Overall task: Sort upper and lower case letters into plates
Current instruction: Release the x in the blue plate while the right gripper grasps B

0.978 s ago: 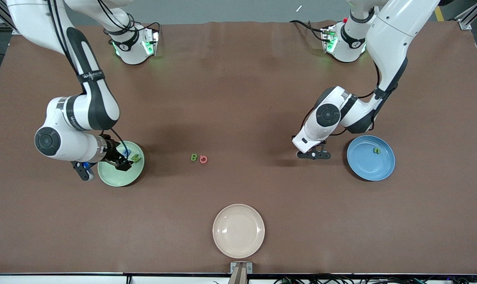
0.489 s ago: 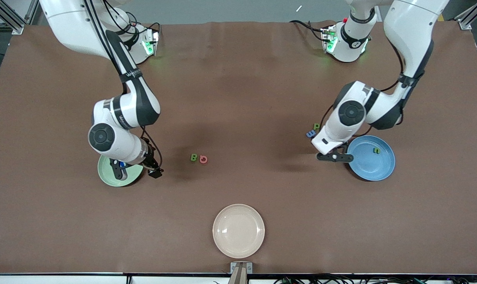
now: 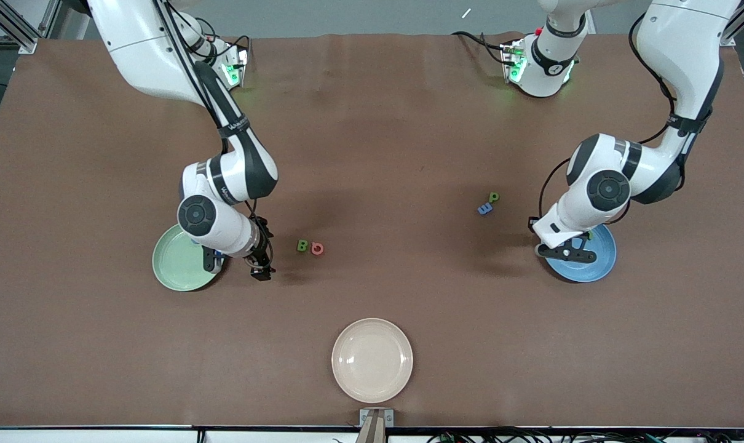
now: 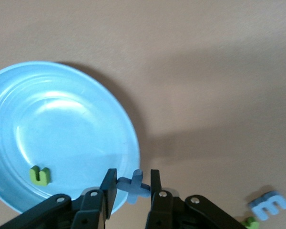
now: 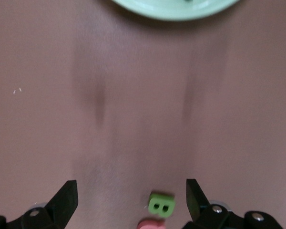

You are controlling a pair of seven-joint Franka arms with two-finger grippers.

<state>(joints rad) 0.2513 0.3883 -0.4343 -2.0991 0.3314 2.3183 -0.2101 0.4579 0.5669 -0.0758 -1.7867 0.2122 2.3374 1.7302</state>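
Observation:
The sky blue plate (image 3: 596,269) (image 4: 62,119) lies at the left arm's end and holds a green "u" (image 4: 40,175). My left gripper (image 3: 565,253) (image 4: 132,187) hangs over its rim, shut on a blue "x" (image 4: 132,185). The pale green plate (image 3: 172,267) (image 5: 176,9) lies at the right arm's end. My right gripper (image 3: 237,268) (image 5: 131,188) stands open over the table between that plate and a green "B" (image 3: 302,246) (image 5: 161,205). A red letter (image 3: 317,248) (image 5: 151,224) lies close beside the "B". A blue "m" (image 3: 484,209) (image 4: 270,206) and a green "p" (image 3: 494,197) lie mid-table near the blue plate.
A cream-beige plate (image 3: 372,360) sits near the table's front edge, in the middle, nearer the front camera than all the letters. The brown table (image 3: 372,123) stretches bare toward the arm bases.
My right gripper left the green plate and moved toward the "B". My left gripper carried the "x" from mid-table to over the blue plate's rim, uncovering the "m" and "p".

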